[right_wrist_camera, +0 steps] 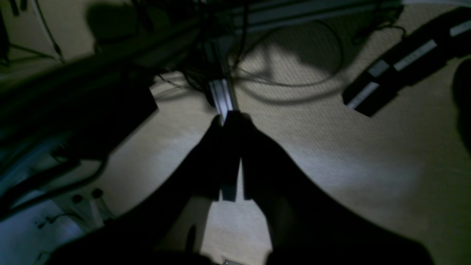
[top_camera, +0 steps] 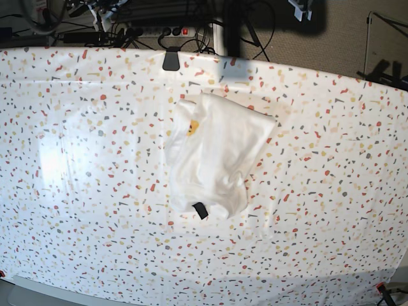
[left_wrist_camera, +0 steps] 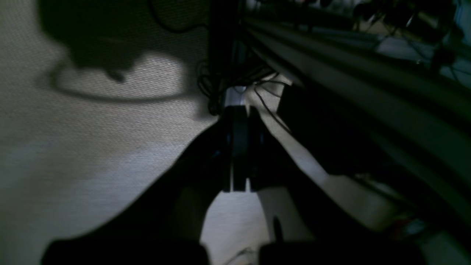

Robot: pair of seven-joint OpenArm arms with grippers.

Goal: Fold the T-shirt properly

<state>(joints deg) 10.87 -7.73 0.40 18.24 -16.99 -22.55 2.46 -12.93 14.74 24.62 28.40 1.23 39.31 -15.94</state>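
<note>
One T-shirt [top_camera: 217, 153] lies bunched and roughly folded near the middle of the surface [top_camera: 76, 210], a little toward the far edge. Its outline is uneven: the upper right corner juts out toward the right, the left side runs fairly straight, and the near edge is rounded. A small patch of yellow-orange print [top_camera: 191, 126] shows near its upper left, and one dark tag [top_camera: 200, 210] sticks out at its near edge.

The speckled covering is bare on every side of the shirt — wide room to left and right, a broad strip in front, a narrower one behind. One black clip [top_camera: 171, 60] sits on the far edge, just behind the shirt. Cables and a power strip [top_camera: 159, 29] lie on the floor beyond.

Neither arm shows in the base view. Both wrist views look down at carpet and frame rails: the left end effector [left_wrist_camera: 237, 110] has its fingers pressed together on nothing, and the right end effector [right_wrist_camera: 230, 116] is likewise closed and empty
</note>
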